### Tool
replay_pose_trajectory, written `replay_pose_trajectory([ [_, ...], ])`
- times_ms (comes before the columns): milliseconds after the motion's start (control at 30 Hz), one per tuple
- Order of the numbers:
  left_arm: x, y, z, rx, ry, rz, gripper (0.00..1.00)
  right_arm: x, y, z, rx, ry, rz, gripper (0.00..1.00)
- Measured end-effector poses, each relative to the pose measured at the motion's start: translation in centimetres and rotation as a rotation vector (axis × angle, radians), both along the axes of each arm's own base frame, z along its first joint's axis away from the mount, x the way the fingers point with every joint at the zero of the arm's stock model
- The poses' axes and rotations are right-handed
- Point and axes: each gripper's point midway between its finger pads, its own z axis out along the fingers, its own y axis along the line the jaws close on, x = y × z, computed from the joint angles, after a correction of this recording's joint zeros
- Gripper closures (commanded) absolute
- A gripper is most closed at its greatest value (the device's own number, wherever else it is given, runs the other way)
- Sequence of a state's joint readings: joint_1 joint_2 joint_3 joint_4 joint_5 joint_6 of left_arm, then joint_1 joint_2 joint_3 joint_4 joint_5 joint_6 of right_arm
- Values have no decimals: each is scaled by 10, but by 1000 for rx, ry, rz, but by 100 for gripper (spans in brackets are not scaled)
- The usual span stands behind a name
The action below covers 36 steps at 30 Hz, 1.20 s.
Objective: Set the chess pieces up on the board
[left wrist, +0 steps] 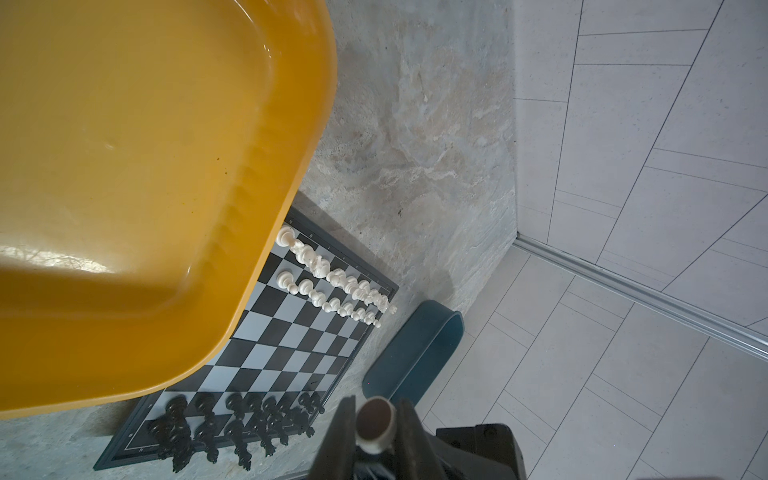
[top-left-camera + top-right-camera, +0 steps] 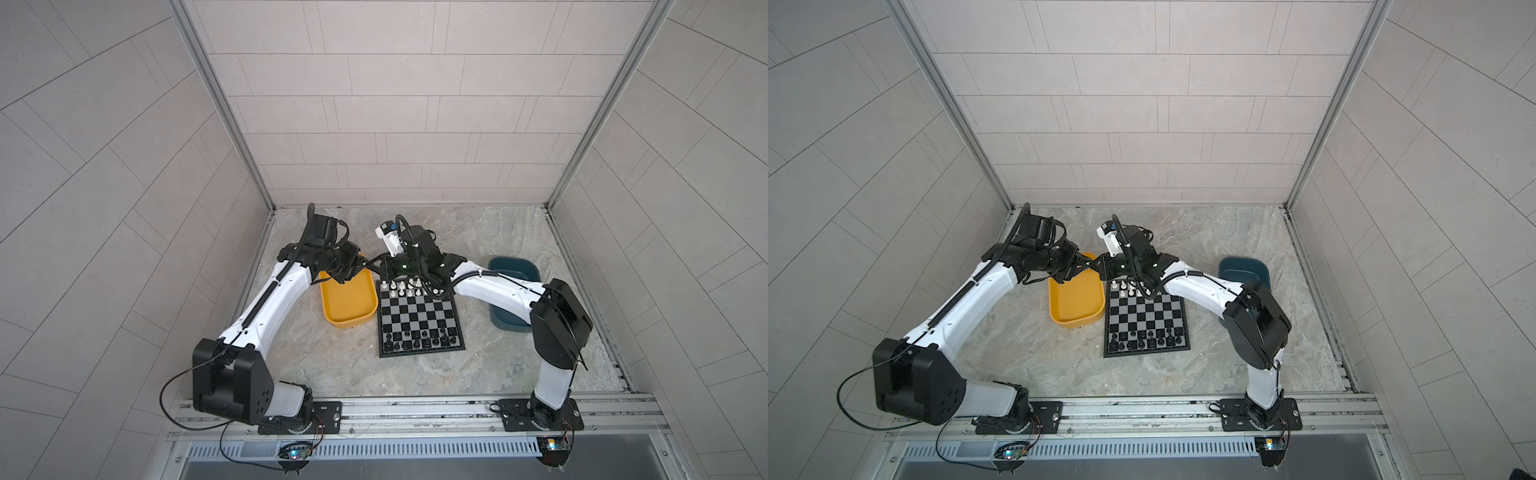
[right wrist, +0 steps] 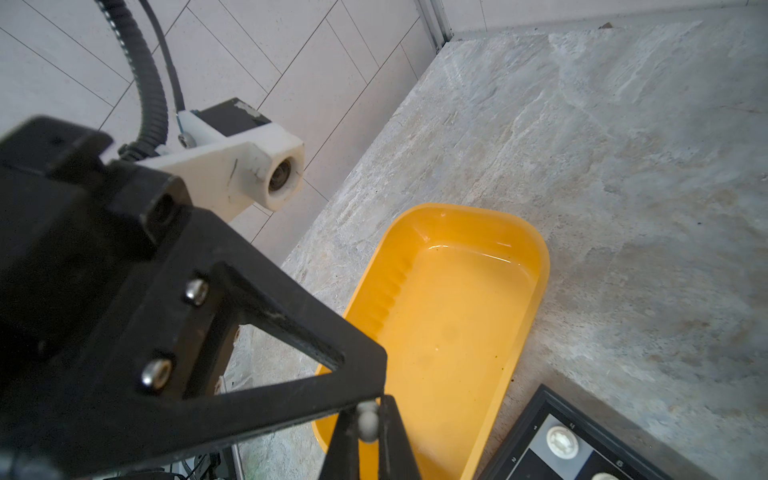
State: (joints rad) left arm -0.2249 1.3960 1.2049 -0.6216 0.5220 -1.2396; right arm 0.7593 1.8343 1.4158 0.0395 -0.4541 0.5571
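Observation:
The board (image 2: 419,309) lies mid-table, with white chess pieces (image 2: 402,287) in its two far rows and black ones (image 2: 419,338) in its two near rows. Both grippers meet above the far end of the yellow tray. In the left wrist view my left gripper (image 1: 376,419) has a white chess piece (image 1: 376,424) between its fingers, round base toward the camera. My right gripper (image 3: 368,419) is shut on the head of the same white piece (image 3: 368,422). In a top view the two sets of fingertips touch tip to tip, left gripper (image 2: 362,262) and right gripper (image 2: 373,264).
The yellow tray (image 2: 345,303) stands just left of the board with nothing in it. A teal tray (image 2: 515,270) lies to the right, partly under my right arm. Tiled walls close in the far, left and right sides; a metal rail runs along the front.

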Motion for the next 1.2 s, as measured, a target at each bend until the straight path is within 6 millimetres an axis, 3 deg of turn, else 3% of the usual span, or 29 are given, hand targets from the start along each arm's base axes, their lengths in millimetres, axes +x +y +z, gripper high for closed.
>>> replay_pose_trajectory([
  [33, 0, 0, 0, 5, -8, -14, 5, 1, -2, -2, -12, -4, -5, 100],
  [67, 0, -1, 0, 9, -15, -27, 0, 0, -4, -4, -31, -4, -7, 100],
  [233, 7, 10, 1, 87, -100, -115, 0, -11, -31, -12, -164, 21, -20, 100],
  [367, 7, 28, 2, 209, -198, -234, 0, -19, -56, -2, -305, 38, -27, 100],
  [467, -7, 43, 2, 316, -243, -315, 0, -22, -70, 8, -407, 38, -26, 100],
  [567, -33, 50, 5, 385, -303, -377, 0, -24, -74, 5, -505, 45, -8, 100],
  [733, -69, 59, 0, 454, -367, -436, 0, -21, -62, -35, -680, 115, 56, 100],
  [967, -85, 66, -30, 501, -324, -482, 0, -17, -50, -107, -877, 224, 129, 100],
  [1200, -85, 70, -35, 534, -320, -495, 0, -13, -47, -128, -929, 262, 151, 100],
])
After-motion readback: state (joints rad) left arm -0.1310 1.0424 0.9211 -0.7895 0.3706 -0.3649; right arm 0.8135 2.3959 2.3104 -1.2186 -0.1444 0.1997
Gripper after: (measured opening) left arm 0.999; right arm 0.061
